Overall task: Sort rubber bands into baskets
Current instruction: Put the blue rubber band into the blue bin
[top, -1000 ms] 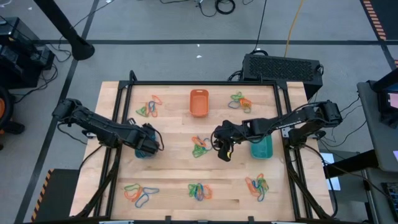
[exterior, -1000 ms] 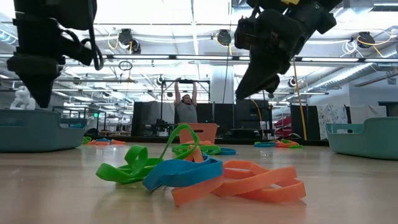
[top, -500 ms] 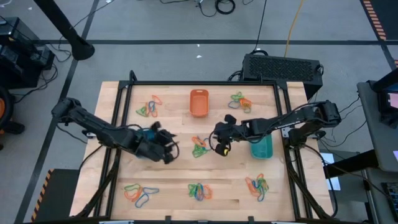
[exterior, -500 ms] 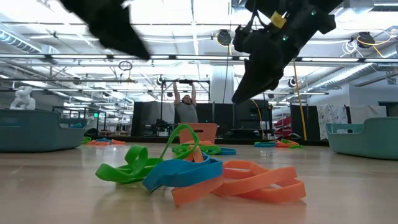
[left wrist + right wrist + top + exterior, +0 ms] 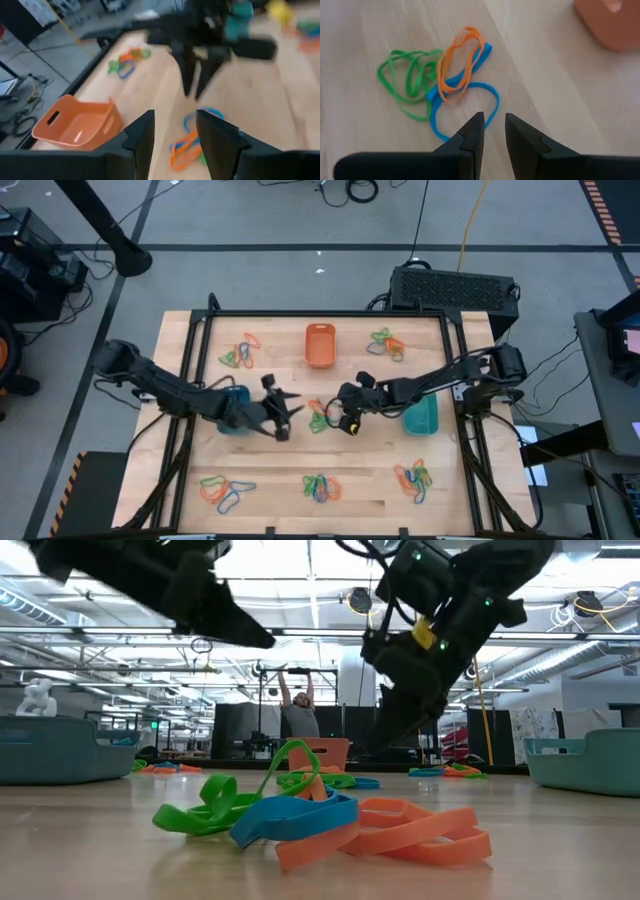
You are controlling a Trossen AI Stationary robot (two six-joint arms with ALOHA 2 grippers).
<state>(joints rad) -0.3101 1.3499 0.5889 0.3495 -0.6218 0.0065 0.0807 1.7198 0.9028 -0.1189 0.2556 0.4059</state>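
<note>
A small pile of orange, green and blue rubber bands (image 5: 320, 415) (image 5: 440, 85) lies flat on the middle of the wooden table. My right gripper (image 5: 347, 421) (image 5: 494, 131) hangs just right of it, tipped down at it, open by a narrow gap with nothing between the fingers. My left gripper (image 5: 287, 412) (image 5: 175, 140) stands left of the pile, pointing nearly level at it, open and empty. The blue basket (image 5: 234, 396) stands behind my left gripper. The orange basket (image 5: 319, 345) is at the far middle. The teal basket (image 5: 420, 417) is at the right.
More piles of rubber bands lie at the far left (image 5: 240, 352), far right (image 5: 388, 342), near left (image 5: 225, 490), near middle (image 5: 320, 487) (image 5: 320, 825) and near right (image 5: 413, 477). A black frame rail (image 5: 300, 314) edges the table. A person (image 5: 297, 705) stands far off in the room.
My left gripper has swung from above the blue basket toward the table's right, to the middle pile, and tipped from pointing down to nearly level. My right gripper has sunk toward the middle pile and shifted a little toward the table's left.
</note>
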